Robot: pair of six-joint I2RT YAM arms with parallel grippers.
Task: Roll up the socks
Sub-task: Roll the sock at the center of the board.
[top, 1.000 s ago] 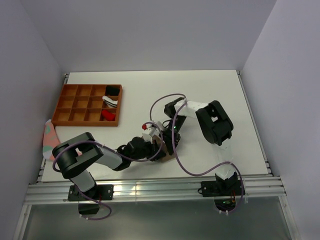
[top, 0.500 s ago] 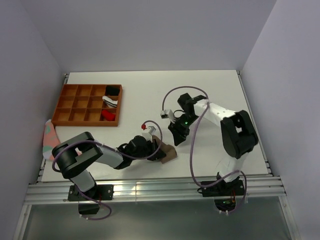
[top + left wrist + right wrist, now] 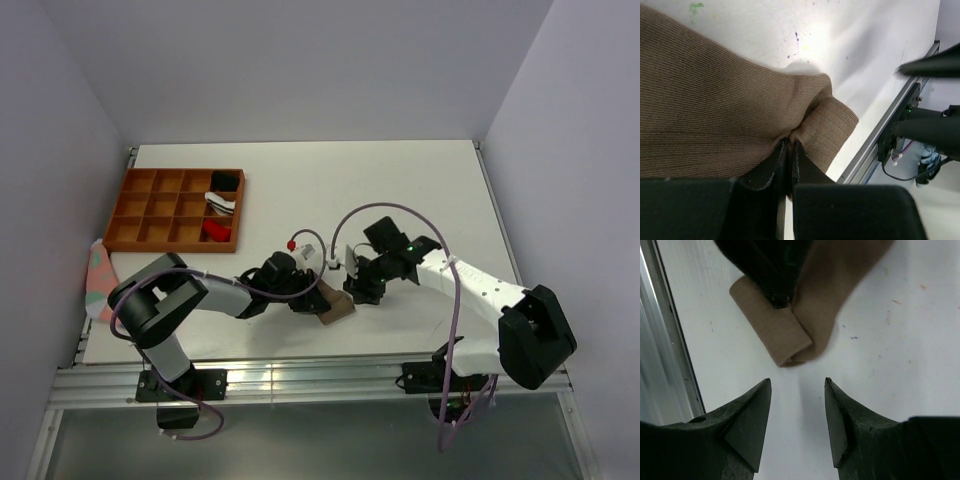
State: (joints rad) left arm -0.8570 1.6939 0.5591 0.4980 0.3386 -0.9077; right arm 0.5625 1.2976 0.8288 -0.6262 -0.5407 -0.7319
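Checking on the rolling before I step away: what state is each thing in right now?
Brown sock: one end folded over, pinched at the fold.
Left gripper: shut on the sock.
Right gripper: open, empty, just short of the folded end.
Tray: three compartments filled, the rest bare.

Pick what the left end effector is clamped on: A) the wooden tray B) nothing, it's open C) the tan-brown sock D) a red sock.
C: in the left wrist view the left end effector is pinched shut on a fold of the tan-brown sock.
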